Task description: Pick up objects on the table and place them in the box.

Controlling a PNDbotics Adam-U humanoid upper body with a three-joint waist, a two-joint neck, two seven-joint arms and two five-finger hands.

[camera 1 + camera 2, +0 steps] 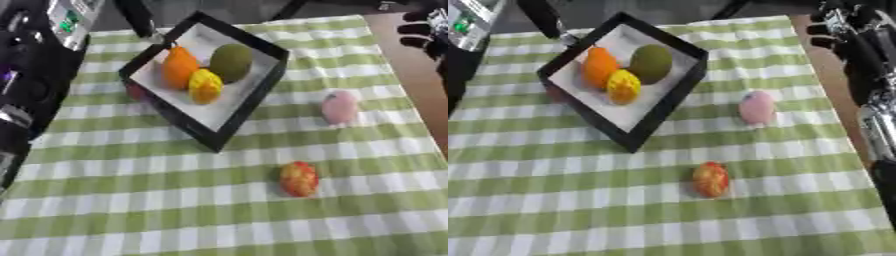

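Left eye view shows the box [248, 107], black-walled with a white floor, sitting askew on the green-and-white checked tablecloth [175, 200] toward the far left. Inside it lie an orange fruit [180, 67], a yellow fruit [206, 86] touching it, and a green fruit [231, 62] just behind. Outside the box, a pink fruit [339, 107] rests to its right, and a red-and-yellow fruit [299, 178] lies nearer the camera, well apart from both. Over the table's far right edge hangs the right hand [842, 30], black, its fingers wide open and holding nothing. A dark left arm [26, 80] fills the left edge; I cannot tell how its hand stands.
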